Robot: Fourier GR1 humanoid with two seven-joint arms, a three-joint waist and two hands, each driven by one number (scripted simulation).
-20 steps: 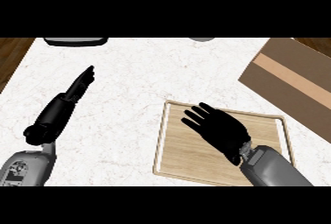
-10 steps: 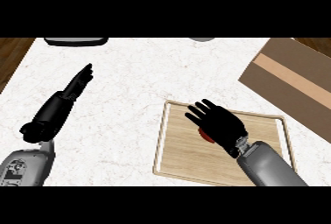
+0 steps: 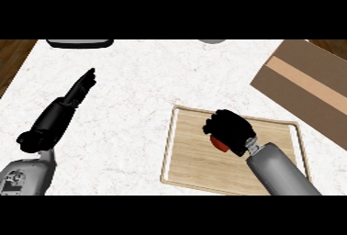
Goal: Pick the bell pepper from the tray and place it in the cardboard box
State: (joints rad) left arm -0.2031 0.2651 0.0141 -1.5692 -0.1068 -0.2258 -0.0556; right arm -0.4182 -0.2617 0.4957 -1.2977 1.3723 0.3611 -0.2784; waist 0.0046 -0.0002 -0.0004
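Head view: right hand (image 3: 229, 130) is curling over the red pepper (image 3: 218, 143) on the tray (image 3: 203, 170), hiding most of it; left hand (image 3: 76, 92) is lying straight-fingered, holding nothing.

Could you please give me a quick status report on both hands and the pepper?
Right hand curled over red bell pepper on wooden tray. Left hand open, resting. Cardboard box unobstructed.
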